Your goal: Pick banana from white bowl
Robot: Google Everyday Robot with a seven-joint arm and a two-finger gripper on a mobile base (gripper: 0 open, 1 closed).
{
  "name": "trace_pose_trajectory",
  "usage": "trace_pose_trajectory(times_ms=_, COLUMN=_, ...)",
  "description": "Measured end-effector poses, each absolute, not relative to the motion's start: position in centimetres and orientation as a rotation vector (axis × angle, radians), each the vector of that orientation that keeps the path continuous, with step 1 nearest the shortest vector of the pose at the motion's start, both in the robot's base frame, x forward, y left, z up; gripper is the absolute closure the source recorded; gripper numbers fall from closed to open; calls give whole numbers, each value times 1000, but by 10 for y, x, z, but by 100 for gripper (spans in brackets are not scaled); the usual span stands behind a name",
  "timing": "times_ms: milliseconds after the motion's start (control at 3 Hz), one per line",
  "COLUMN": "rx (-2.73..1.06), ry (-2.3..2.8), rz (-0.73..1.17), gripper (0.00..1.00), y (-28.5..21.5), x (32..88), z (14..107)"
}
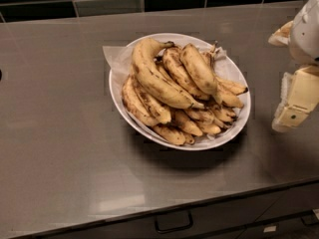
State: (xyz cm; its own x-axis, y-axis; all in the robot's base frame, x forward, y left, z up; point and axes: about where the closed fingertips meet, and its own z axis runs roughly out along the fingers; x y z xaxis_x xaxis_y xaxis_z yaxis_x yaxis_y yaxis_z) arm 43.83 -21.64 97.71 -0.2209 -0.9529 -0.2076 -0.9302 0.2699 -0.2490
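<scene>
Gripper (291, 108) — right edge of view, above the surface (60, 133), apart from the bowl; open or closed, I cannot tell.
White bowl (245, 108) — mid-surface, paper-lined, heaped with fruit.
Banana (199, 69) — top of the heap, right of centre; thick, freckled, resting on its neighbours.
Handling, my judgement: light, soft-skinned, easily bruised, apt to roll. I would take it across the mid-body, gently.

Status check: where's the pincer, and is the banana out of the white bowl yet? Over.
Pincer right of white bowl, not touching. Banana atop pile in bowl, untouched. Nothing covering it.
</scene>
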Motion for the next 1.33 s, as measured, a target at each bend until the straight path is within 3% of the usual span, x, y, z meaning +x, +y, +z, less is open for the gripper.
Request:
trace_pose_trajectory(times_ms=667, rx=-1756, ry=2186, rz=-115, gripper=0, y=-197, x=443, z=980)
trace_pose_trajectory(times_ms=1000, rx=-1806, ry=2112, rz=-88, gripper=0, y=-147, x=459, z=992)
trace_pose_trajectory(times_ms=1333, rx=-1806, ry=2112, rz=-88, gripper=0, y=-147, x=459, z=992)
